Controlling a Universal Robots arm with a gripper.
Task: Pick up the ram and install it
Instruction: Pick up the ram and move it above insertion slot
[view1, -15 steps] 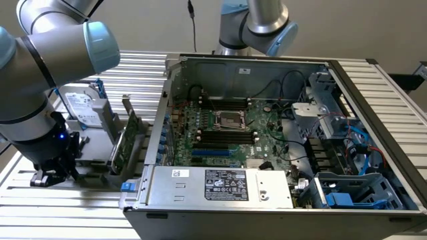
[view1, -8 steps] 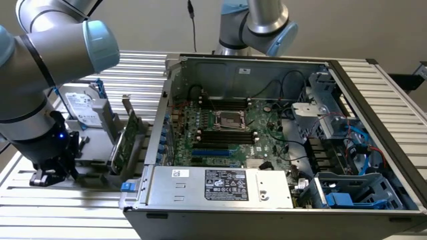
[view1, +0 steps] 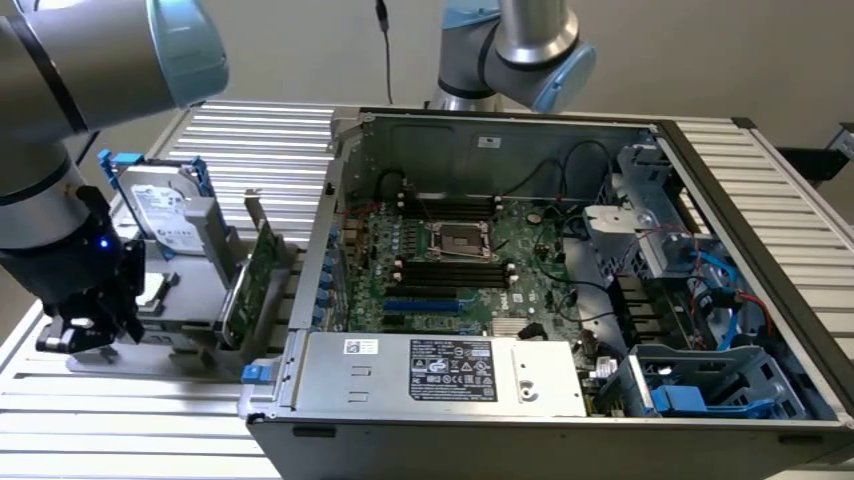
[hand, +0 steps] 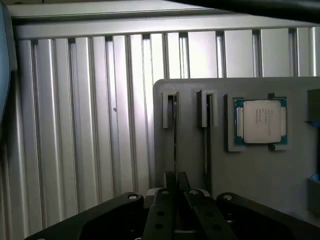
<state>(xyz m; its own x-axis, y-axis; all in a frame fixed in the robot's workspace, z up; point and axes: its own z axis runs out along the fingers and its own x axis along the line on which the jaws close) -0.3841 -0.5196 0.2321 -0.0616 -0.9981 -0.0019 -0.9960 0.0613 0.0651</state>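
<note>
Two upright slots (hand: 173, 107) cut into grey holder (hand: 260, 172), keeping thin boards on edge for grasping from above. At exterior view's left, gripper (view1: 80, 342) low over that holder, fingers (hand: 169, 181) nearly together, apparently pinching ram (hand: 175, 145), edge-on between them in its slot. Further right, open computer case (view1: 494, 150), motherboard sockets (view1: 454, 272) exposed for installing.

Ribbed, matt silver metal slats make up the tabletop (hand: 75, 125). On it, a smooth, matt grey plastic fixture (hand: 260, 175) carries a processor (hand: 261, 121) with a dull satin metal lid on green board. The end effector (hand: 176, 181) is matt black. The computer case (view1: 481, 150) is bare grey sheet metal. The hard drive (view1: 167, 215) shows glossy metal between blue plastic rails (view1: 200, 175). The arm (view1: 67, 70) is satin silver.
</note>
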